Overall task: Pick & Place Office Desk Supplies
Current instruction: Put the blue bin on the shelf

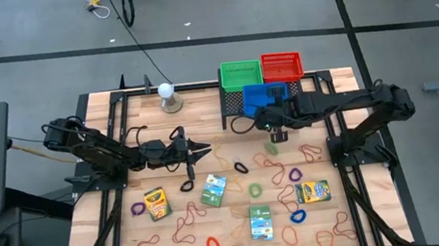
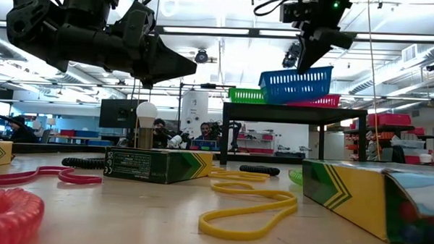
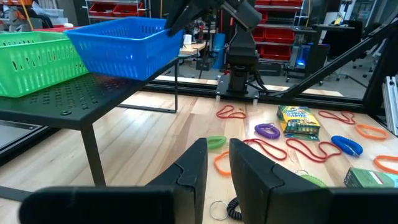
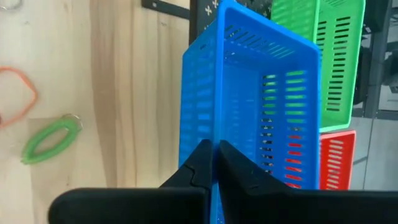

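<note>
The right end effector (image 4: pixel 214 163) pinches the blue basket's (image 4: pixel 249 112) wall at the black rack's (image 1: pixel 234 105) edge; the left end effector (image 1: pixel 204 149), nearly closed, holds nothing above the surface (image 1: pixel 117 242).

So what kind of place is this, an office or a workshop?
Most likely a robotics lab or workshop, not an office. Two robot arms are bolted to a wooden table, shelves of red bins line the back wall, and cables trail across the bare concrete floor.

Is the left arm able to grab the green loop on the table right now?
Probably yes. The left gripper hangs above the wood, and the green loop lies flat in the open beyond it with nothing stacked on top. Orange and red rubber bands lie nearby.
</note>
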`<state>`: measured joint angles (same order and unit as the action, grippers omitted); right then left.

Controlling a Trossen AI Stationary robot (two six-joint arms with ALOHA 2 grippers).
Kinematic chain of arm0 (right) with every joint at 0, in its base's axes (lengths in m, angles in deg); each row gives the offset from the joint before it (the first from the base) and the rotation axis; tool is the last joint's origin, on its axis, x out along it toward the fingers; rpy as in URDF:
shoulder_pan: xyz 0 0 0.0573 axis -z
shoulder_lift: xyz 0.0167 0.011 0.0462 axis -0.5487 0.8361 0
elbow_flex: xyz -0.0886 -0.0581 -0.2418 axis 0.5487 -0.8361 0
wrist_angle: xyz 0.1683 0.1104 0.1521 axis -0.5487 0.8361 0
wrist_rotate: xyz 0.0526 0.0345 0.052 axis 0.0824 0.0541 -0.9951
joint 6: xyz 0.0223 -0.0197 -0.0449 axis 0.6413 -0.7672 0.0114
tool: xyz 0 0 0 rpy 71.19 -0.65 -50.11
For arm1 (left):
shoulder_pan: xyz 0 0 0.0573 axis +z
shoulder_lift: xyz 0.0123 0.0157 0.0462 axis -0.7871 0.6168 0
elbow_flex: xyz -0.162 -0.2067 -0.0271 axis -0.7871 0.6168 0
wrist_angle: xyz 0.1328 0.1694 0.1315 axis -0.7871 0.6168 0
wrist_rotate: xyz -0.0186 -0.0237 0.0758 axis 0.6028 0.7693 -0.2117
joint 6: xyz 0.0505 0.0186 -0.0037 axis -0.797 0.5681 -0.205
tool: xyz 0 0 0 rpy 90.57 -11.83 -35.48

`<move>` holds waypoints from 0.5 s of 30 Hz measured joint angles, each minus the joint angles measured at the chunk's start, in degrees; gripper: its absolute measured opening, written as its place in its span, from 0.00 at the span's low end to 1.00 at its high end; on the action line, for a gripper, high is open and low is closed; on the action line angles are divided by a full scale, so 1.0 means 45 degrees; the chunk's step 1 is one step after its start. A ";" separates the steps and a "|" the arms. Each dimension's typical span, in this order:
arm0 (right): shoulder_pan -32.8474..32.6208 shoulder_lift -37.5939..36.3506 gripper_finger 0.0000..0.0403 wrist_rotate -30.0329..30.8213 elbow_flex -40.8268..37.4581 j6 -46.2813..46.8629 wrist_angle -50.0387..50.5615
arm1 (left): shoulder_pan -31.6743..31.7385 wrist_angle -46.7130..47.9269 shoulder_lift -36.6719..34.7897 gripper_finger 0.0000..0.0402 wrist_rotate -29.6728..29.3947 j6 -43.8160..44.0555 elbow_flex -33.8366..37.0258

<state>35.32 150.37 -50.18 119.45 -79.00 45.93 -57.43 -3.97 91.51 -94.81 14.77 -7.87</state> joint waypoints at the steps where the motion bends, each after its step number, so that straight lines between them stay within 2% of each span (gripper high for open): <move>1: 0.0075 0.0000 0.03 -0.0004 0.0000 -0.0080 0.0022 | 0.0000 0.0000 0.0000 0.18 -0.0002 0.0002 0.0000; 15: 0.0518 0.0000 0.09 -0.0465 0.0000 -0.0332 0.0017 | 0.0000 0.0000 0.0000 0.18 -0.0002 0.0000 0.0000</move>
<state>37.66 150.37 -52.28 119.45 -80.49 46.00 -57.43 -3.97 91.51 -94.82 14.77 -7.87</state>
